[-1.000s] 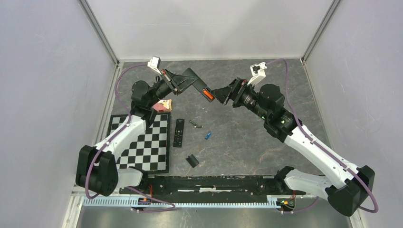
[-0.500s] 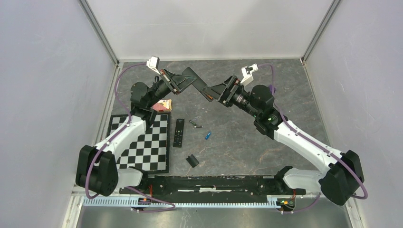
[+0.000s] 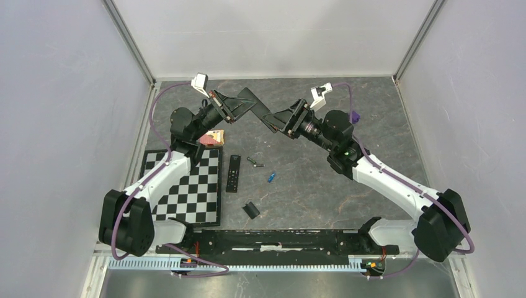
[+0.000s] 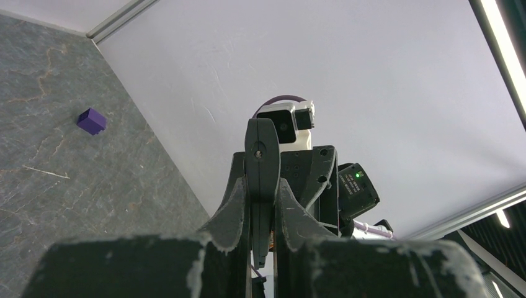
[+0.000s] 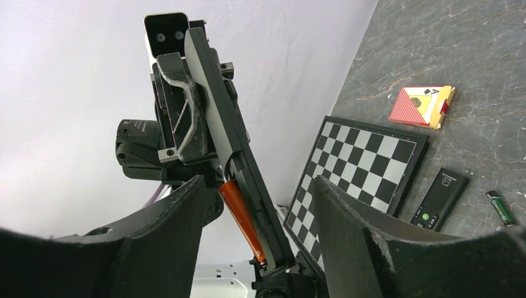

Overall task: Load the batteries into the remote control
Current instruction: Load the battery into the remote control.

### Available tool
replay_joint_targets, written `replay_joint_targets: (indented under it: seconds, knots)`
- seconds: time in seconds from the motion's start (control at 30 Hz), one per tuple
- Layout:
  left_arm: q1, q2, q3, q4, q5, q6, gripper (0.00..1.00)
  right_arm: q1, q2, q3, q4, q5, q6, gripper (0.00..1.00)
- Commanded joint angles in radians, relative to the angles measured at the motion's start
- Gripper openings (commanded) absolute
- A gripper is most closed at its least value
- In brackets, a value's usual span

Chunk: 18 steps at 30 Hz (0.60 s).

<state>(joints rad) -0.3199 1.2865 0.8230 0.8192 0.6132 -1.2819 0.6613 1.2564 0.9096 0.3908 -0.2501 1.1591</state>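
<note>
Your remote (image 5: 217, 112) is up off the table (image 3: 310, 186), clamped edge-on in the left gripper (image 4: 260, 198) and tilted so its bay end reaches toward the right arm. I judge it is held that way to present the open bay. The orange battery (image 5: 242, 214) lies along the bay at its lower end; I cannot tell whether it is fully seated. Your right gripper (image 5: 259, 192) straddles remote and battery with its jaws apart, touching neither as far as shows, probably placed to press the cell home. The blue battery (image 3: 271, 177) lies on the table beside a second remote (image 3: 232, 173), with the cover (image 3: 250, 210) nearer the bases. It is likely your next pick.
</note>
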Motion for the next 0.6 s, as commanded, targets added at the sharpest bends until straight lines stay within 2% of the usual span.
replay_joint_targets:
  seconds: [0.0, 0.57]
  knots:
    - [-0.001, -0.024, 0.006, 0.061, 0.019, 0.013, 0.02, 0.004, 0.007, 0.038, 0.055, -0.019, 0.002, 0.65]
    - [-0.001, -0.045, 0.002, 0.061, -0.049, -0.042, 0.02, 0.004, -0.017, -0.026, 0.111, -0.025, 0.019, 0.42]
